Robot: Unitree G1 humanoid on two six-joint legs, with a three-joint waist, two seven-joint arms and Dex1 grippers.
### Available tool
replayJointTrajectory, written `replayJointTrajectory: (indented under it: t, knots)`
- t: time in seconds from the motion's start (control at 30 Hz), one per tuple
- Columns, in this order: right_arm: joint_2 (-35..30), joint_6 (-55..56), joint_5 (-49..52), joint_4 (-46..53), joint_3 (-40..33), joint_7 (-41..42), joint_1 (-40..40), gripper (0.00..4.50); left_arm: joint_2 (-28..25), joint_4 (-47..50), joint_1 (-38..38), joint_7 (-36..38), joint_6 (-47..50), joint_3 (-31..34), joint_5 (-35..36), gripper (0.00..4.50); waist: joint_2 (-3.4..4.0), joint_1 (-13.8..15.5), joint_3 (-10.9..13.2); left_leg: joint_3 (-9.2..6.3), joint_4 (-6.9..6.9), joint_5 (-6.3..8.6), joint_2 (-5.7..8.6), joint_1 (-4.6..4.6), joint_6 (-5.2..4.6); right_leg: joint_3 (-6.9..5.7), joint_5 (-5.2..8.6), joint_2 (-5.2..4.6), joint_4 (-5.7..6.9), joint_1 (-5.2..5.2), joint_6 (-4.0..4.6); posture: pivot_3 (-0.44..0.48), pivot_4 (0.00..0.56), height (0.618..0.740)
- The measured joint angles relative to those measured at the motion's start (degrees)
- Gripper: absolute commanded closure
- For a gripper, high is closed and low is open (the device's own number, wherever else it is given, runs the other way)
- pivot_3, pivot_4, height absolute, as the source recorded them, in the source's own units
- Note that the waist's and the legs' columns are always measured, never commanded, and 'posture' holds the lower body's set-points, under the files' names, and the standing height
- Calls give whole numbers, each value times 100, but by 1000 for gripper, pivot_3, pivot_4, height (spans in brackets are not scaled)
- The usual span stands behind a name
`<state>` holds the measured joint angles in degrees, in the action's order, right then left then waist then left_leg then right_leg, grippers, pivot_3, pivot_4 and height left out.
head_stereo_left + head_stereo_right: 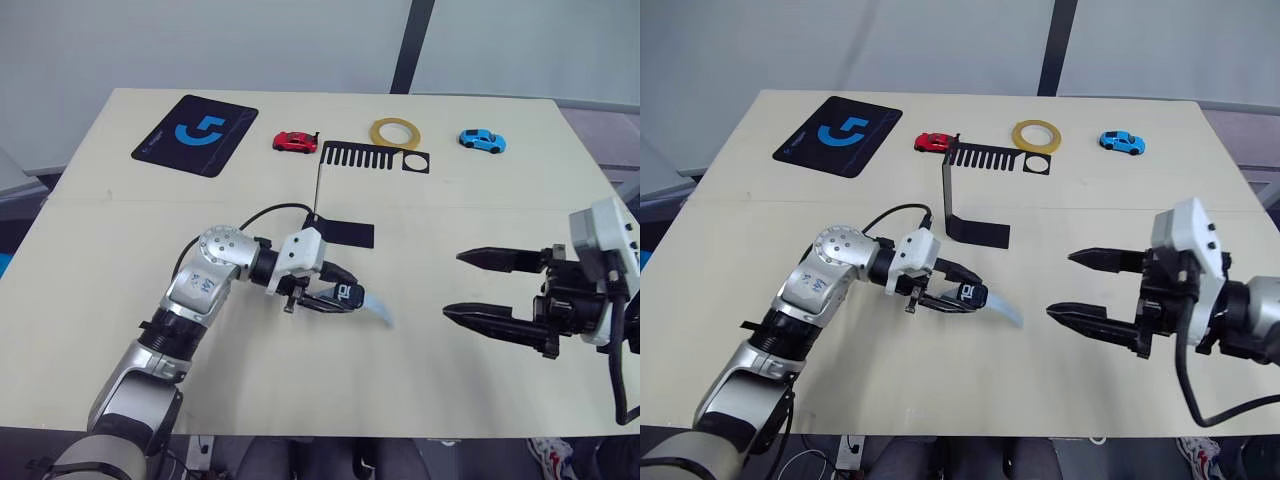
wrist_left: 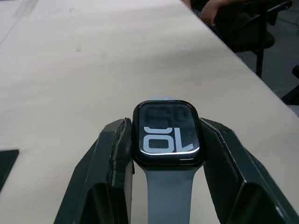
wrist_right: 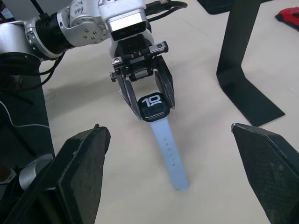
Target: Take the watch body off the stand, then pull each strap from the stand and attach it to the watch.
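Black left end effector (image 1: 958,283) clamps the watch body (image 1: 972,294) low over the counter (image 1: 940,390), one pale strap (image 1: 1004,311) trailing toward the spread-fingered right end effector (image 1: 1070,285), the stand (image 1: 975,195) beyond.

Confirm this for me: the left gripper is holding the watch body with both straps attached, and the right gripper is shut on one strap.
Only the last part is wrong. The right gripper is open and holds nothing, as the right eye view shows. The rest stands: the left gripper is shut on the watch body, with both straps attached and one sticking out above the table.
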<state>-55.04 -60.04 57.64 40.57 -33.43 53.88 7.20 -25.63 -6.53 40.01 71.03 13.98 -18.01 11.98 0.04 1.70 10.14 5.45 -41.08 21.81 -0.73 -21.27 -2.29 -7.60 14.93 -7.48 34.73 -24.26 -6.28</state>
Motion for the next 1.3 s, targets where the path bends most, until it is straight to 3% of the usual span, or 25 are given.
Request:
replayJointTrajectory:
  t: [0.2, 0.5, 0.57, 0.7, 0.77, 1.0, 1.07, 1.17, 1.3]
  knots:
    - [3, 417, -163, 188, 278, -175, -447, 51, 67, 252, -326, -605, 705, -294, -354, 2801, 0, -1, 0, 0, 0, 0, -1, 1, 0, 1, 0, 0, 1, 0, -1, 0, 150, 732]
    - [7, 933, -462, 208, 655, -252, -813, 51, 4, 639, -588, -749, 869, -562, -587, 2801, 0, 0, 0, -1, -1, 0, -7, 1, 0, 2, 0, 0, 0, 0, 0, 0, 150, 732]
    - [6, 1089, -604, 199, 735, -243, -879, 0, 3, 666, -608, -796, 1004, -562, -602, 1734, 0, 1, 0, -1, -1, 0, -7, 1, -1, 1, 0, 0, 0, 0, 0, 0, 150, 732]
    - [4, 1309, -877, 161, 894, -189, -1054, 0, -111, 904, -639, -812, 1501, -475, -455, 53, 0, -5, 0, 0, -1, 0, -8, 1, -1, 3, 0, -1, 1, 0, 0, 0, 150, 732]
    - [-18, 1400, -963, 127, 896, -138, -1114, 0, -301, 1111, -668, -702, 1841, -248, -193, 53, 0, -14, 0, -1, 0, 0, -13, 2, 0, 2, 0, 3, 0, 0, 0, 0, 150, 732]
    - [-380, 1524, -1108, -282, 198, 529, -1679, 0, -2340, 1968, -1156, 584, 2893, 1580, 1559, 53, 1, -31, 0, -1, 4, 1, -24, 8, 0, 2, 2, 3, -2, 1, 3, 0, 150, 732]
    - [-511, 1520, -1112, -476, -255, 847, -1907, 0, -3106, 1773, -1455, 1042, 2816, 2137, 1733, 53, 1, -31, 0, 0, 4, 1, -22, 7, 1, 2, 3, 3, -5, 1, 4, 0, 150, 732]
    - [-649, 1556, -1188, -618, -724, 1289, -2172, 0, -3823, 1389, -1729, 1495, 2505, 2719, 1765, 53, 1, 12, 0, -5, 4, 2, -18, 7, 0, 2, 3, 1, -11, 7, 3, 0, 150, 732]
    - [-702, 1711, -1324, -815, -1001, 1645, -2249, 0, -4305, 1136, -2130, 1502, 2162, 3082, 1793, 53, 1, -7, 0, -4, 7, 6, -19, 9, -1, 3, 2, 0, -16, 11, 3, 0, 150, 732]
